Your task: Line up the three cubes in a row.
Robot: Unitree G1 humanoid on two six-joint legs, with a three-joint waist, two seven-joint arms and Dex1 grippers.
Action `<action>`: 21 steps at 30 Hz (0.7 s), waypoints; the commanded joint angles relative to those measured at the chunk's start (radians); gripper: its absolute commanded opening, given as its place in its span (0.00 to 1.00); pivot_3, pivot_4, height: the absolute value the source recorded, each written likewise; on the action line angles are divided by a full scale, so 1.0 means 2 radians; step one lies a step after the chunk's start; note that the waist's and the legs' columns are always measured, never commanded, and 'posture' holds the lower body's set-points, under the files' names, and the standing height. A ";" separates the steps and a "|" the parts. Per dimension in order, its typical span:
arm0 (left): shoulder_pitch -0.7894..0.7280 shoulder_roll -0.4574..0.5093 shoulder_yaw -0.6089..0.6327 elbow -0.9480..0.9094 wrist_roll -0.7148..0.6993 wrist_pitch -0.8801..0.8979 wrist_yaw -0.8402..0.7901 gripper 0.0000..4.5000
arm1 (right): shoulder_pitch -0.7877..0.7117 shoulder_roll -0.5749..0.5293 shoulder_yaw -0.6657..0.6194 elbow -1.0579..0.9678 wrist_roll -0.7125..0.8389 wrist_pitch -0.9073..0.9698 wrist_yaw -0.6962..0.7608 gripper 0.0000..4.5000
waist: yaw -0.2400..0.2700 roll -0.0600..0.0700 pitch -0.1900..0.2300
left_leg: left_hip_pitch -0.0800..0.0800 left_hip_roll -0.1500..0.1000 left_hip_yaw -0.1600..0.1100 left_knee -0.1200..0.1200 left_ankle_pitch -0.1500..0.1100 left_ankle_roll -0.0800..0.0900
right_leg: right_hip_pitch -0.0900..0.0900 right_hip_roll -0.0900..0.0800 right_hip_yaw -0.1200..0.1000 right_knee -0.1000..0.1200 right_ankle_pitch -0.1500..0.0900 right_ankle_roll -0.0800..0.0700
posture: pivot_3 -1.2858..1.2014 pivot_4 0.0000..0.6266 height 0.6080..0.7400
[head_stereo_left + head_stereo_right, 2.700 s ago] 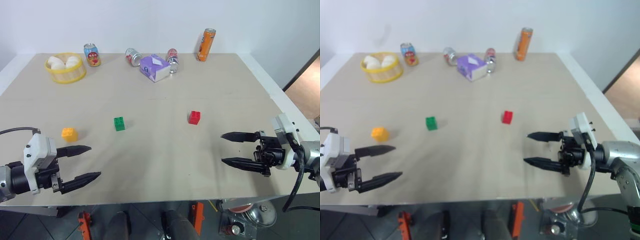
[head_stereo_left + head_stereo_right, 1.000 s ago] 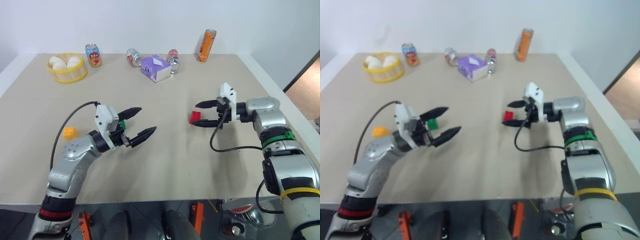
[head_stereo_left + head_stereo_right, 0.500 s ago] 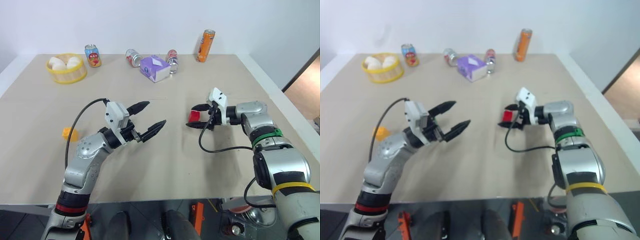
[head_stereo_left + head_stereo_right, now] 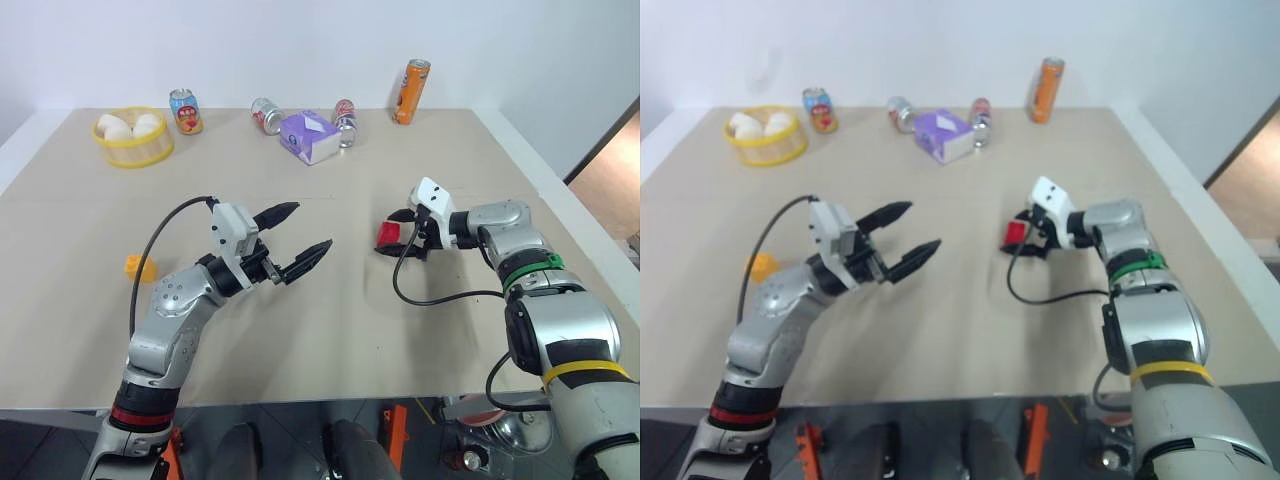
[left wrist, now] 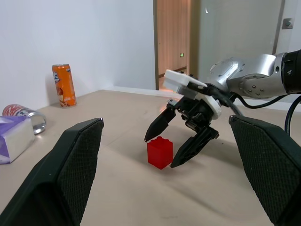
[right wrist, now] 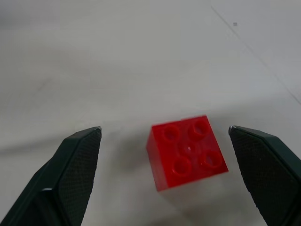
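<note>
The red cube (image 4: pixel 388 235) sits on the table right of centre. My right gripper (image 4: pixel 391 234) is open, and its fingers (image 6: pixel 80 160) stand on either side of the red cube (image 6: pixel 188 150) without touching it. The left wrist view shows that gripper (image 5: pixel 160 151) straddling the red cube (image 5: pixel 160 152). My left gripper (image 4: pixel 312 226) hovers open and empty near the table's middle, pointing toward the red cube. The yellow-orange cube (image 4: pixel 138 267) lies at the left. The green cube is hidden behind my left hand.
Along the far edge stand a yellow basket (image 4: pixel 132 150) of white balls, three small cans (image 4: pixel 184 110) (image 4: pixel 266 114) (image 4: pixel 345 120), a purple-and-white box (image 4: pixel 309 136) and a tall orange can (image 4: pixel 411 90). The table's right edge runs close to my right arm.
Both arms came up from the near edge to the table's middle. Over the last second the right gripper tipped down and closed in around the red cube; the left gripper barely shifted.
</note>
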 commanded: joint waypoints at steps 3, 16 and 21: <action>-0.015 -0.004 0.001 -0.009 -0.001 -0.009 0.004 1.00 | -0.012 0.002 -0.007 0.002 -0.013 0.000 -0.014 0.88 | 0.000 0.000 0.000 | 0.000 0.000 0.000 0.000 0.000 0.000 | 0.000 0.000 0.000 0.000 0.000 0.000 | 0.52 0.24 1.00; -0.003 0.023 0.005 -0.027 -0.008 0.002 -0.017 1.00 | -0.024 -0.002 -0.037 -0.013 0.012 -0.008 0.034 0.28 | 0.000 0.000 0.000 | 0.000 0.000 0.000 0.000 0.000 0.000 | 0.000 0.000 0.000 0.000 0.000 0.000 | 0.52 0.24 1.00; 0.051 0.117 0.027 -0.072 -0.046 0.038 -0.090 1.00 | -0.016 0.001 -0.057 -0.086 0.070 0.011 0.184 0.28 | -0.004 0.001 0.000 | 0.001 0.000 0.000 -0.001 0.000 0.000 | 0.000 0.000 0.000 0.000 0.000 0.000 | 0.52 0.24 1.00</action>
